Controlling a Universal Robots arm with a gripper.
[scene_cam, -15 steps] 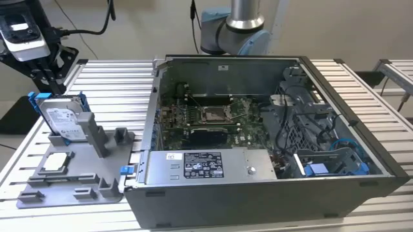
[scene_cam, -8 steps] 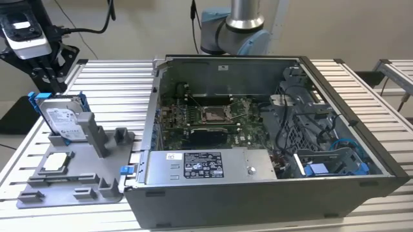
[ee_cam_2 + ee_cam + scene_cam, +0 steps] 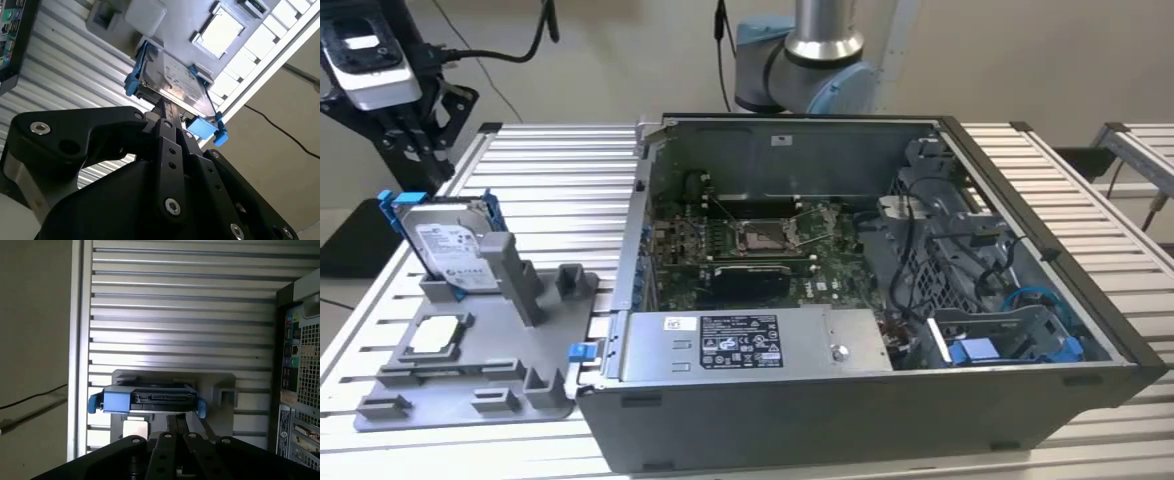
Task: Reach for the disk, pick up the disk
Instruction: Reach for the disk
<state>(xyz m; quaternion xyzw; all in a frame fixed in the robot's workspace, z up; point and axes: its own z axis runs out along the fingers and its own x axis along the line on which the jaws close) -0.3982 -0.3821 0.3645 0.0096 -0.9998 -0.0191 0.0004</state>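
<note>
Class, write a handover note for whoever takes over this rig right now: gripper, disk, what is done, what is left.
Gripper: hangs above the disk, apart from it, holding nothing.
Disk: upright in the grey holder, on the exterior view's left of the open computer case.
Done: gripper lined up over the disk.
Left: disk not yet touched, gripped or lifted.

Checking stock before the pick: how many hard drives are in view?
1. The disk stands on edge in the gray fixture at the exterior view's left, beside the open computer case. Others may be hidden inside the case's bays.
</note>
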